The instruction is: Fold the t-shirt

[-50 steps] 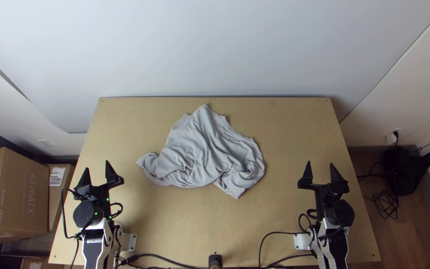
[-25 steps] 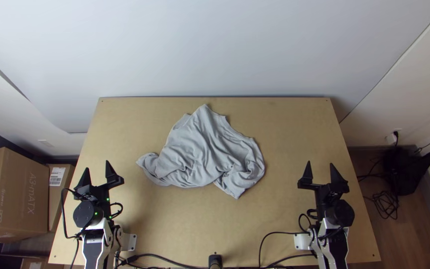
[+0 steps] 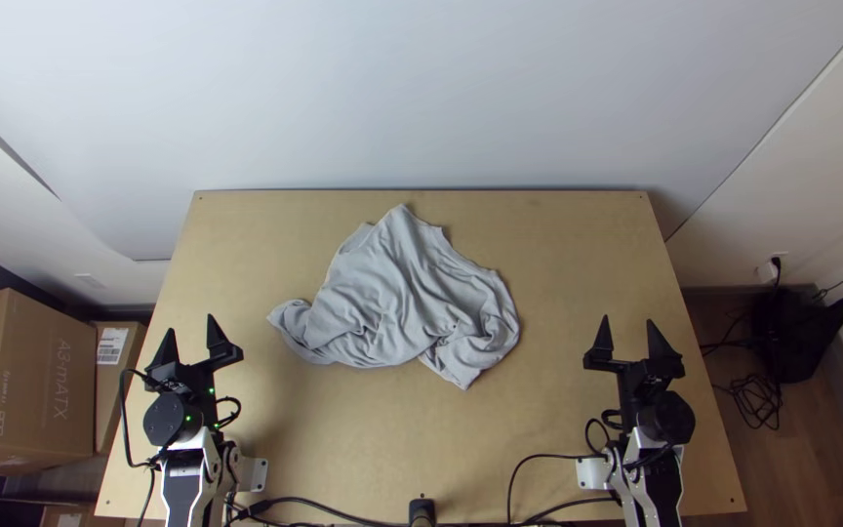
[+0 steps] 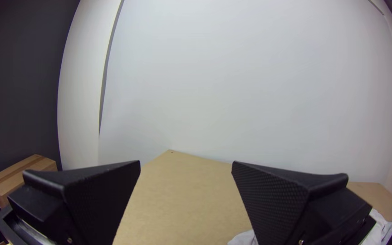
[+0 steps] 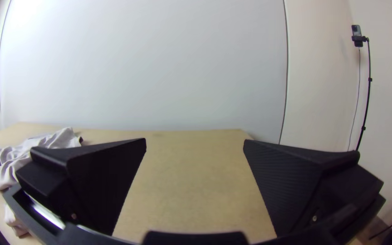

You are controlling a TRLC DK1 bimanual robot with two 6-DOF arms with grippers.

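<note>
A light grey t-shirt [image 3: 402, 293] lies rumpled and partly bunched around the table's middle, one narrow end stretching to the left. My left gripper [image 3: 190, 334] stands open at the table's left side, apart from the cloth. Over on the right side, my right gripper [image 3: 628, 337] is open too, well away from the shirt. In the left wrist view, bare wood lies beyond the spread fingers of the left gripper [image 4: 186, 165], with some shirt [image 4: 379, 229] behind one finger. The right wrist view has the right gripper [image 5: 195, 141] wide apart and the shirt [image 5: 12, 159] off to one side.
The wooden table [image 3: 539, 429] ends at a pale wall behind. Black cables [image 3: 329, 507] run along its near edge. Cardboard boxes [image 3: 41, 371] stand on the floor at the left, and a black stand with cables [image 3: 797, 332] is at the right.
</note>
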